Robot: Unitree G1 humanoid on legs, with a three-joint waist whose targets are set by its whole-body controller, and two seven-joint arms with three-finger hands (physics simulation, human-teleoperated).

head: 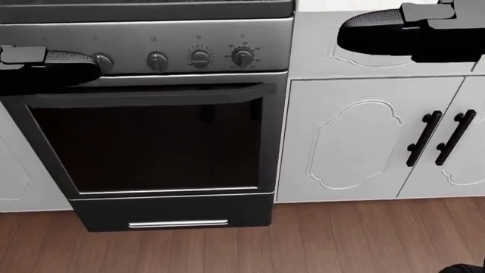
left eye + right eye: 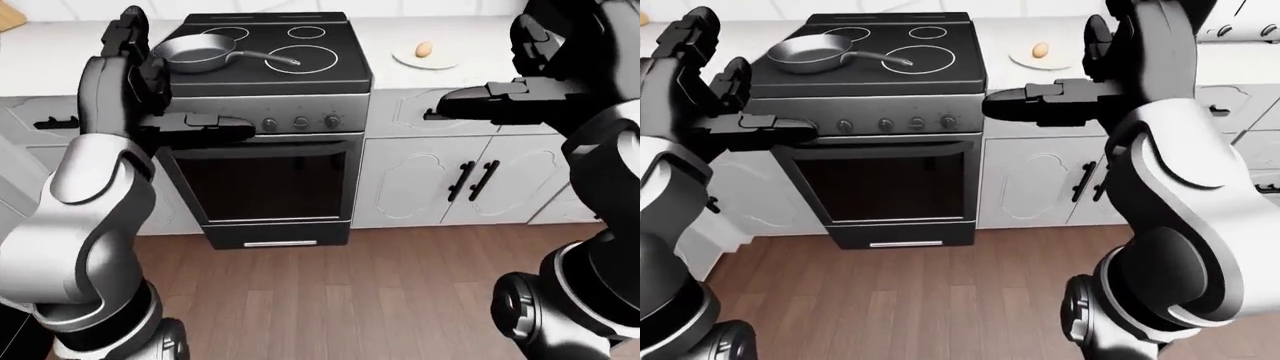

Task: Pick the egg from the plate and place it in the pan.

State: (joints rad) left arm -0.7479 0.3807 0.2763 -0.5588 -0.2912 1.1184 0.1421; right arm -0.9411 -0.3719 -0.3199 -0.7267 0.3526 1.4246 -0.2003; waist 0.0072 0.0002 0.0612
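Note:
A tan egg (image 2: pixel 424 49) lies on a small white plate (image 2: pixel 426 60) on the white counter to the right of the stove, at the top of the left-eye view. A grey pan (image 2: pixel 192 53) with a long handle sits on the black stove top's left burner. My left hand (image 2: pixel 150 90) is raised at the left, fingers spread open, below and beside the pan and empty. My right hand (image 2: pixel 520 79) is raised at the right, fingers open and empty, below and right of the plate. Both hands are clear of the counter.
The oven (image 1: pixel 155 142) with its dark glass door and row of knobs (image 1: pixel 198 57) stands straight ahead. White cabinet doors with black handles (image 1: pixel 441 136) are to its right. Wooden floor (image 2: pixel 350 292) lies between me and the oven.

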